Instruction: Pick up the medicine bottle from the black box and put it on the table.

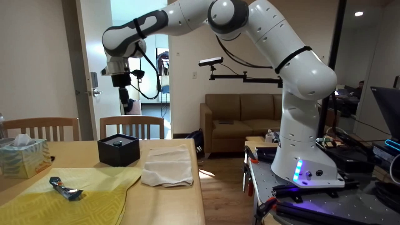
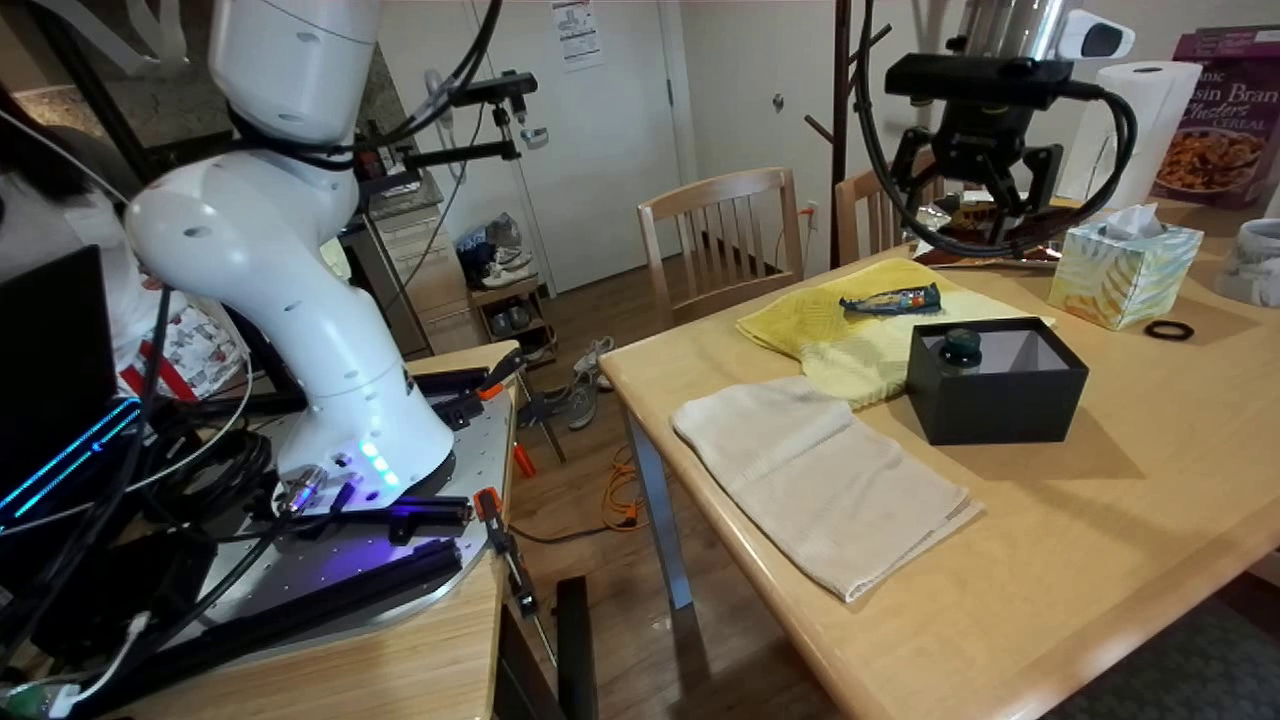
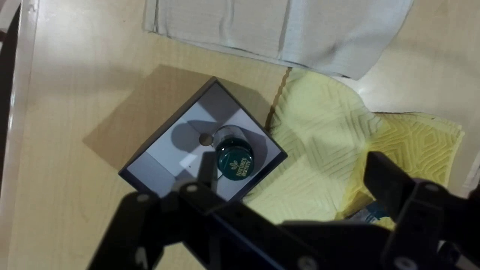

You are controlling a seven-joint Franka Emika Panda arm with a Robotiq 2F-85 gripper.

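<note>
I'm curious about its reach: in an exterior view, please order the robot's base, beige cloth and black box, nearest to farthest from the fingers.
1. Black box, lower down, on the table.
2. Beige cloth, beside the box.
3. Robot's base, beyond the table's edge.

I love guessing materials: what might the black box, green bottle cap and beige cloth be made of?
The black box is probably matte cardboard, with flat walls and crisp edges. The green bottle cap is likely glossy plastic, showing small highlights. The beige cloth seems a dull fabric, perhaps cotton, with soft creases.
</note>
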